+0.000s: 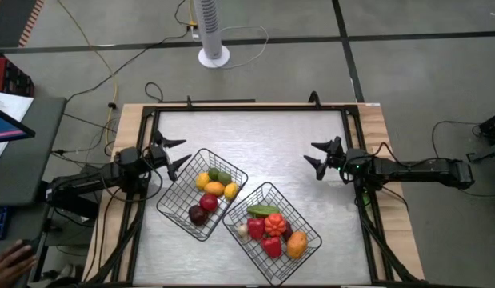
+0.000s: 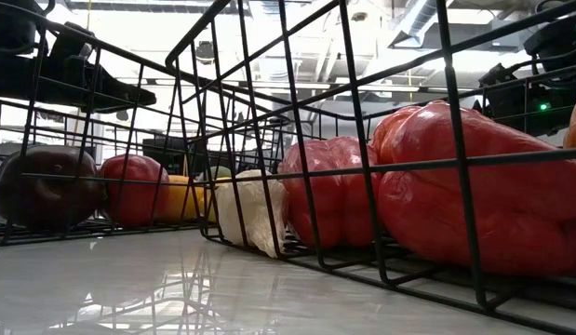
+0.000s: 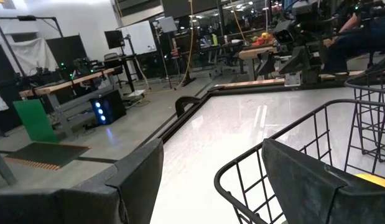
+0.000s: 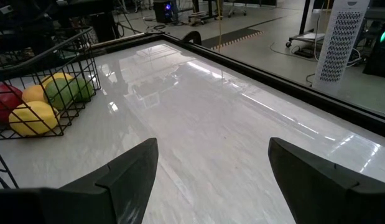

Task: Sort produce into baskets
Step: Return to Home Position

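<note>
Two black wire baskets stand on the table. The left basket [image 1: 202, 194] holds yellow, orange, green, red and dark purple pieces; it also shows in the right wrist view [image 4: 46, 99]. The right basket [image 1: 272, 232] holds red, green, orange and white pieces; its red pieces show large in the low view [image 2: 455, 186]. My left gripper [image 1: 177, 154] is open and empty, just beyond the left basket's far left rim [image 3: 285, 134]. My right gripper [image 1: 319, 157] is open and empty, over bare table to the far right of the baskets.
A raised dark frame [image 1: 255, 108] runs round the table top. A white fan column [image 1: 213, 32] stands on the floor beyond the far edge. Bare table lies between the grippers and the far edge. A person's hand [image 1: 11, 260] shows at the near left.
</note>
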